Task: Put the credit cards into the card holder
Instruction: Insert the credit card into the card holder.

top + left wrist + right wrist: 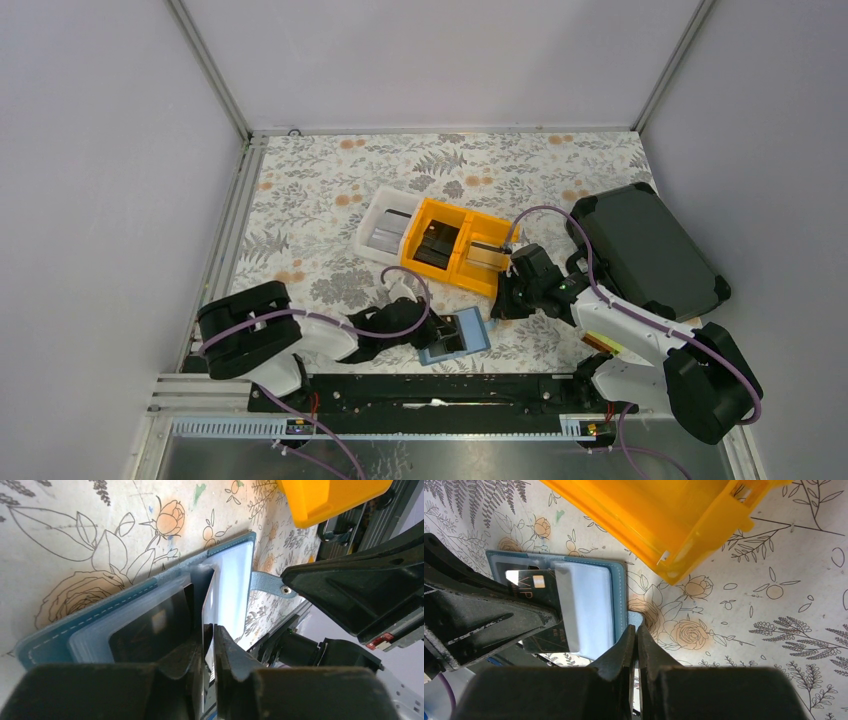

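Observation:
The teal card holder (455,338) lies open on the floral cloth near the front edge. In the left wrist view its cover (50,640) and pale inner pockets show, with a dark credit card (150,630) sitting in a pocket. My left gripper (210,630) is slightly open around a pale credit card (209,605), edge-on and standing at the holder's middle fold. My right gripper (635,630) is shut, its tips at the holder's (589,600) small side tab (636,619); I cannot tell whether the tab is pinched. From above, the left gripper (432,335) and right gripper (497,312) flank the holder.
Two joined orange bins (460,250) and a white bin (385,228) stand behind the holder, with more cards lying in them. A large black hard case (645,250) sits at the right. A black rail (430,390) runs along the front edge. An orange bin (664,520) looms close above my right gripper.

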Available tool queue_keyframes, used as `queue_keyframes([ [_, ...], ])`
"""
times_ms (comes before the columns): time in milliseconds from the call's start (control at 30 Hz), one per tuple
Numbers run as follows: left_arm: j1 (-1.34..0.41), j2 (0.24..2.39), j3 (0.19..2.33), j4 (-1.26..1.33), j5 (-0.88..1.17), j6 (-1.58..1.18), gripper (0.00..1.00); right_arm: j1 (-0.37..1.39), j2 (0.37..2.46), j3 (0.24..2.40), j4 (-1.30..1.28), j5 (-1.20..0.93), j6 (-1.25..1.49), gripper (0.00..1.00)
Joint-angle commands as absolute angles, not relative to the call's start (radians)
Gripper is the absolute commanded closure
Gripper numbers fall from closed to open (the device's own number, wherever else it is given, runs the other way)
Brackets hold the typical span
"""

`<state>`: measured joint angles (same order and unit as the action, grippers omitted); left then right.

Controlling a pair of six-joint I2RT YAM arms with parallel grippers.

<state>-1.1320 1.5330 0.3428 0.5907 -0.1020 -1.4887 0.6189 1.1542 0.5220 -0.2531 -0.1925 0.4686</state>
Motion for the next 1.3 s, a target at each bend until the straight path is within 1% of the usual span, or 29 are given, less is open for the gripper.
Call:
queue_keyframes([
  [0, -1.141, 1.456, 0.412, 0.423, -0.130, -1.429, 0.81, 0.621, 1.144, 0.523, -0.243, -0.178, 0.471, 0.98],
  [100, -1.143, 1.444, 0.431, 0.375, -0.136, -1.419, 0.71, 0.621, 1.146, 0.528, -0.242, -0.177, 0.468, 0.98],
  [167, -1.143, 1.443, 0.436, 0.362, -0.135, -1.418, 0.66, 0.620, 1.145, 0.528, -0.243, -0.178, 0.466, 0.98],
  [400, -1.144, 1.400, 0.460, 0.259, -0.149, -1.413, 0.54, 0.621, 1.140, 0.529, -0.242, -0.176, 0.464, 0.98],
  [533, -1.146, 1.376, 0.472, 0.206, -0.153, -1.410, 0.49, 0.621, 1.144, 0.530, -0.242, -0.177, 0.460, 0.98],
  [833, -1.162, 1.323, 0.522, 0.068, -0.203, -1.382, 0.47, 0.621, 1.144, 0.529, -0.237, -0.180, 0.457, 0.98],
  [1000, -1.166, 1.300, 0.517, 0.033, -0.212, -1.394, 0.46, 0.620, 1.140, 0.528, -0.236, -0.180, 0.456, 0.98],
  [1067, -1.167, 1.287, 0.512, 0.017, -0.219, -1.404, 0.44, 0.620, 1.139, 0.526, -0.235, -0.181, 0.457, 0.99],
  [1267, -1.173, 1.278, 0.517, 0.002, -0.226, -1.406, 0.45, 0.621, 1.137, 0.525, -0.233, -0.182, 0.455, 0.99],
])
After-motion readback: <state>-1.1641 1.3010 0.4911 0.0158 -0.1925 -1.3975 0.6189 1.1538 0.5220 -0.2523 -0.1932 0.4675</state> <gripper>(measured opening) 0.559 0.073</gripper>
